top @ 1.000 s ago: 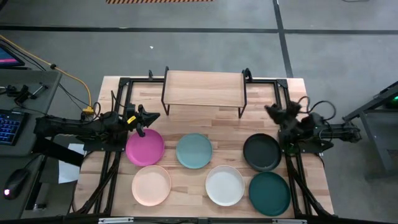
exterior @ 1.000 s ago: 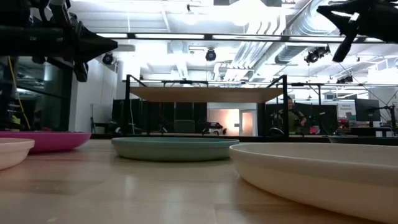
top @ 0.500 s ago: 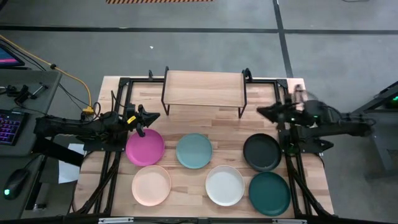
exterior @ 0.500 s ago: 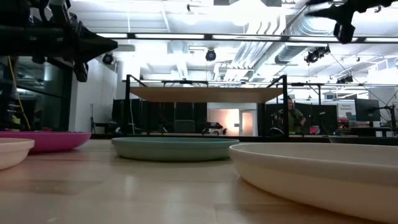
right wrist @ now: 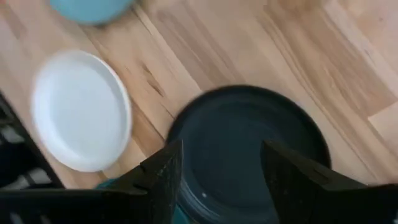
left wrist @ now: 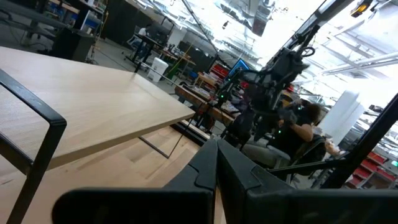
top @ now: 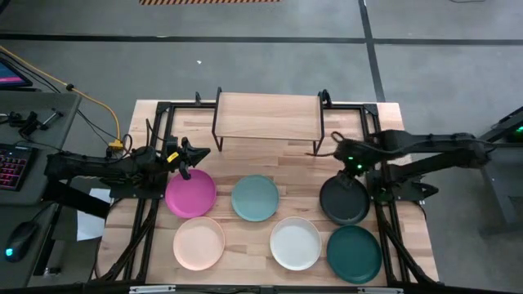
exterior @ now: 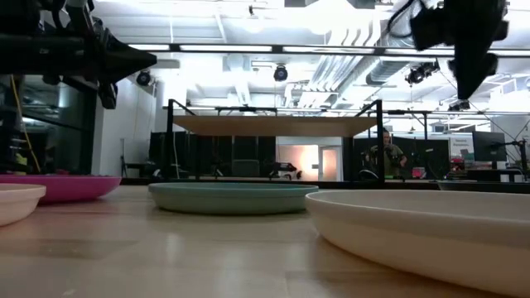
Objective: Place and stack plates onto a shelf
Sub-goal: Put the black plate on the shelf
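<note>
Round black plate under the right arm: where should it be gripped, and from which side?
Judging by its pose, take the round black plate by its raised rim, coming down from above. It lies flat on the wooden tabletop, so only the lip offers a pinch. The right gripper is open over its shelf-side edge, the handiest spot.

Grey concrete floor (top: 270, 65) surrounds the wooden table (top: 245, 159). Left of it, a desk carries a keyboard (top: 12, 167). Bright ceiling lights (exterior: 331, 12) and exposed ducting overhead.

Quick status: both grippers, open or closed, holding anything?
Left gripper: closed, empty, by the pink plate.
Right gripper: open, empty, above the black plate.
</note>
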You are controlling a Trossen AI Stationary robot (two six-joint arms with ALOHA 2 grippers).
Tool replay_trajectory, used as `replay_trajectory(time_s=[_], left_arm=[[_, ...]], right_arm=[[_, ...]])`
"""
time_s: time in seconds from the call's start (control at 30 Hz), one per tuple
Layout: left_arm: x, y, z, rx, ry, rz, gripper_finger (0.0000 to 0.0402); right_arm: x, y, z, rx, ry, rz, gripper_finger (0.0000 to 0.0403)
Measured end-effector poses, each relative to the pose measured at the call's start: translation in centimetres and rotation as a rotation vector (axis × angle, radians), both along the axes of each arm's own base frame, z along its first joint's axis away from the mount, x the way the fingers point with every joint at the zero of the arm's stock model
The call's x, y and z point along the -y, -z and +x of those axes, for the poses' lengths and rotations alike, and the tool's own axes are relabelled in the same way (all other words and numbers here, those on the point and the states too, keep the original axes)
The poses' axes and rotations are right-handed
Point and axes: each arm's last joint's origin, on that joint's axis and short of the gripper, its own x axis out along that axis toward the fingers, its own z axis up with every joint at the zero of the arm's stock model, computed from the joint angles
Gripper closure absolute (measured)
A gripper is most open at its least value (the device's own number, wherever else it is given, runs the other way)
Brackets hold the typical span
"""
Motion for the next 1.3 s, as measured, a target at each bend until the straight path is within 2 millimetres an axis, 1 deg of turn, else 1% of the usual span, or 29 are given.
replay_trajectory(time_s=[0.17,0.23,0.27,0.33,0.4,0.47,0.6,0.67,0.73,0.9,1.07,1.3], left_arm=[[0.0,0.0,0.0,0.000,-0.001,0.000,0.0401],[0.0,0.0,0.0,0.001,0.000,0.000,0.0401],[0.0,0.0,0.0,0.000,0.000,0.000,0.0401],[0.0,0.0,0.0,0.001,0.000,0.000,0.0401],[0.0,0.0,0.0,0.000,0.000,0.000,0.0401],[0.0,0.0,0.0,0.000,0.000,0.000,0.0401],[0.0,0.0,0.0,0.000,0.000,0.000,0.0401],[0.0,0.0,0.0,0.000,0.000,0.000,0.0401],[0.0,0.0,0.0,0.000,0.000,0.000,0.0401],[0.0,0.1,0.0,-0.007,0.000,-0.001,0.0401],[0.0,0.2,0.0,-0.017,0.000,-0.001,0.0401],[0.0,0.1,0.0,-0.016,0.000,-0.001,0.0401]], right_arm=[[0.9,1.8,2.8,-0.143,-0.095,0.067,0.0206],[1.3,2.7,3.7,-0.205,-0.092,0.090,0.0206],[1.4,3.1,4.1,-0.234,-0.045,0.114,0.0206],[1.5,3.9,4.8,-0.307,0.138,0.182,0.0206],[1.2,4.5,5.2,-0.359,0.299,0.235,0.0206],[0.4,4.8,5.8,-0.369,0.405,0.254,0.0206],[-1.8,5.4,7.1,-0.319,0.570,0.221,0.0206],[-3.2,5.9,7.8,-0.307,0.613,0.213,0.0206],[-4.6,6.7,8.0,-0.340,0.638,0.196,0.0206],[-6.9,9.0,8.6,-0.432,0.685,0.158,0.0206],[-8.2,10.4,9.4,-0.409,0.702,0.122,0.0206],[-8.7,12.3,9.8,-0.429,0.687,-0.008,0.0206]])
